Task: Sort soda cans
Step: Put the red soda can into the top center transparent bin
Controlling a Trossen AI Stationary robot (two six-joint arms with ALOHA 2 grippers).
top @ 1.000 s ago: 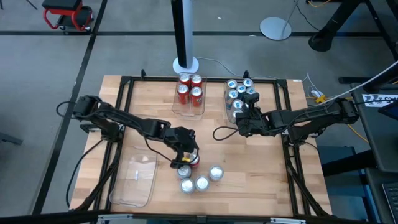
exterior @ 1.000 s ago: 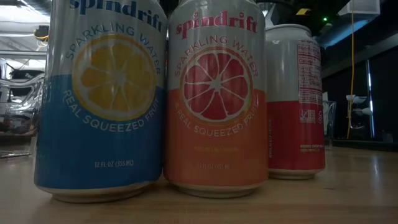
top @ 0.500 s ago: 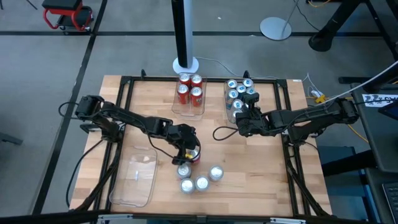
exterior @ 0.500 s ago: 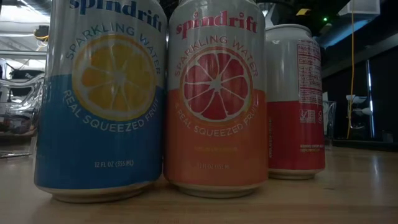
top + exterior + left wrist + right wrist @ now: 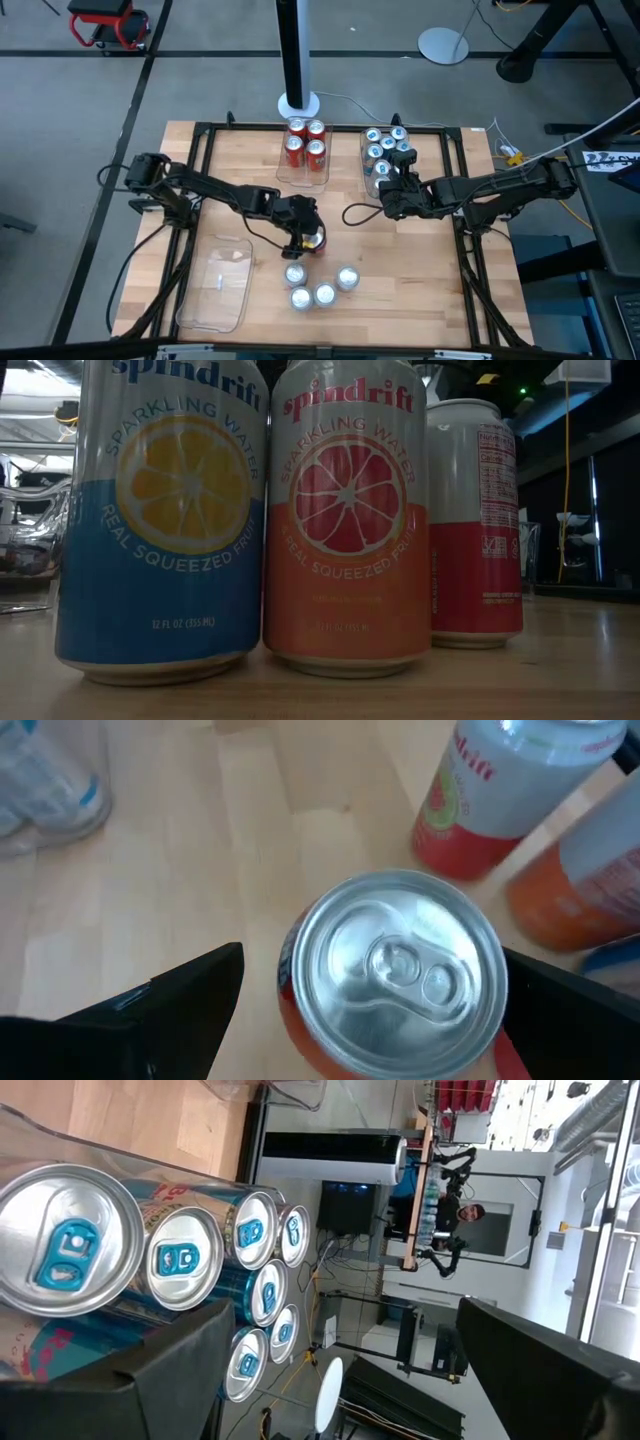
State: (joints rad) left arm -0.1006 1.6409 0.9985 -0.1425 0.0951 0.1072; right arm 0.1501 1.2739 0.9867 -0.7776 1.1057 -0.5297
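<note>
Above the red can (image 5: 392, 975), your left claw (image 5: 305, 239) stands spread around it; descend off-centre and you tip it into nearby loose cans (image 5: 322, 288).

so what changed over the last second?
The left claw, jaws wide around a red can, moved a little away from the loose cans at the table's front, toward the red cans' tray. It isn't gripping the can. The right claw stayed open by the blue cans' tray. The empty tray and the loose cans didn't move.
</note>
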